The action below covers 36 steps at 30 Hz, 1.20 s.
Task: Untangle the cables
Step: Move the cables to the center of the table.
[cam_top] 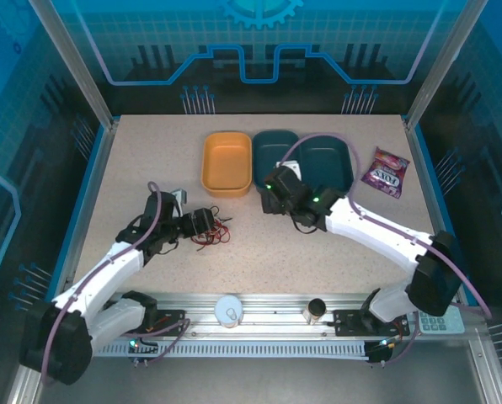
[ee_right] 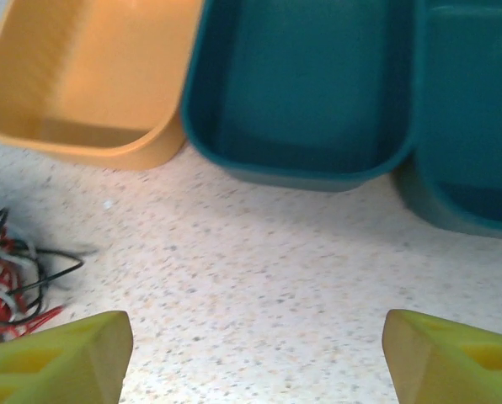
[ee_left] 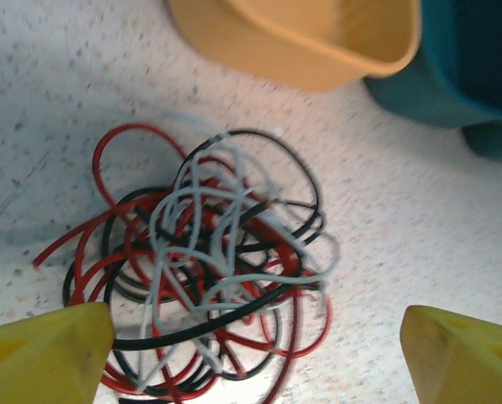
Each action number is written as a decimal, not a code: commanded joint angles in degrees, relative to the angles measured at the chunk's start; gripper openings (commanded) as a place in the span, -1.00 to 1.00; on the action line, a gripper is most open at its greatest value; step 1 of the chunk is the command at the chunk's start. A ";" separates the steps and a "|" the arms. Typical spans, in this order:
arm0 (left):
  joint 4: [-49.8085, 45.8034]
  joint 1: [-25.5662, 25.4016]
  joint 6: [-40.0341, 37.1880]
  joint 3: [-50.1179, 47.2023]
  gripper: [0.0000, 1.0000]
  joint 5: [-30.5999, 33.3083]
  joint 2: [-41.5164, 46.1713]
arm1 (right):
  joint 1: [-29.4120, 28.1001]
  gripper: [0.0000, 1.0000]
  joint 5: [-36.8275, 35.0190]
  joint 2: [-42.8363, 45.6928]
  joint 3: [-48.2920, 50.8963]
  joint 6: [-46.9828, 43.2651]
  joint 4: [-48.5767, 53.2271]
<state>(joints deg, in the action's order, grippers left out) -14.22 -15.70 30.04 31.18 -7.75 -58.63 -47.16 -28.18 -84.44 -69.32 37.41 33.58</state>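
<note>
The cables lie on the speckled table as one tangled heap of red, black and white-grey loops. My left gripper is open just above the heap, and its yellow fingers stand wide on either side of the heap's near part without pinching any strand. From above, the left gripper sits at the left edge of the cables. My right gripper hovers open over bare table right of the tangle. In its wrist view the cables show at the left edge, apart from the right gripper.
An orange bin and two teal bins stand in a row at the back. A purple snack packet lies to their right. Two round caps sit on the front rail.
</note>
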 commanded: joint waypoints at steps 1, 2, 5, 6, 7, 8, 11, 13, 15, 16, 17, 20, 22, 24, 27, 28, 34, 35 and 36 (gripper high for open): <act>3.95 -0.73 0.55 -1.23 0.46 -2.19 -2.94 | -0.83 0.45 7.42 -3.52 -2.56 4.05 0.74; 5.29 -0.97 0.63 -1.46 0.35 -3.00 -4.03 | -0.81 0.42 9.65 -4.56 -2.65 4.99 -0.14; 9.30 -2.09 0.00 -1.67 -0.02 -5.67 -6.56 | -0.88 0.31 14.65 -6.53 -2.08 6.80 -2.91; 10.19 -2.73 -0.40 -1.65 -0.09 -6.27 -7.09 | -0.91 0.30 15.42 -6.83 -1.84 7.21 -3.52; 11.14 -3.47 -1.13 -1.48 -0.15 -6.93 -7.60 | -0.84 0.29 15.99 -7.00 -1.47 7.66 -4.16; 12.04 -4.35 -1.81 -1.17 -0.18 -7.48 -8.13 | -0.92 0.28 16.06 -6.96 -1.19 8.13 -4.32; 14.17 -7.12 -3.82 -0.10 -0.24 -9.24 -9.51 | -0.82 0.27 15.29 -6.29 -0.82 9.03 -3.58; 15.47 -9.12 -4.57 0.75 -0.31 -9.59 -10.73 | -0.60 0.26 14.22 -5.82 -0.87 9.84 -2.17; 17.30 -11.27 -4.99 1.51 -0.40 -9.95 -12.62 | -0.40 0.24 12.32 -5.35 -1.04 11.21 0.26; 18.30 -12.23 -4.89 1.68 -0.44 -10.21 -13.49 | -0.23 0.23 11.44 -5.14 -1.06 11.71 1.27; 19.73 -13.15 -4.61 1.94 -0.48 -10.55 -14.61 | -0.11 0.22 10.65 -4.90 -0.99 12.27 2.33; 22.99 -15.79 -4.15 3.26 -0.49 -12.23 -18.00 | -0.03 0.22 8.33 -3.94 -0.41 13.38 4.46; 23.74 -17.75 -4.57 4.93 -0.49 -12.59 -19.91 | 0.00 0.22 6.92 -3.11 0.18 14.17 5.40; 23.96 -19.36 -4.73 6.91 -0.45 -12.80 -21.28 | 0.06 0.22 5.81 -2.14 0.75 14.79 6.16; 24.23 -19.83 -3.40 8.14 -0.21 -12.55 -20.76 | -0.02 0.20 4.72 -0.85 1.11 15.41 7.21; 24.00 -19.80 -2.71 8.06 -0.06 -11.39 -19.75 | -0.12 0.19 4.23 -0.41 1.18 15.56 7.65; 14.09 -19.47 -2.00 7.73 0.24 0.60 -9.71 | -1.29 0.08 2.96 0.42 0.88 15.97 9.22; 11.16 -19.20 -1.42 7.97 0.29 3.41 -8.00 | -1.56 0.08 3.12 0.25 0.62 15.86 9.22; 8.17 -18.73 -0.45 8.23 0.40 6.63 -6.42 | -1.94 0.08 3.32 -0.15 0.14 15.74 9.22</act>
<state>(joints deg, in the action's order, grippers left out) 2.35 -35.22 27.88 37.80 -10.59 -69.28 -47.72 -23.33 -84.95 -68.82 51.90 40.58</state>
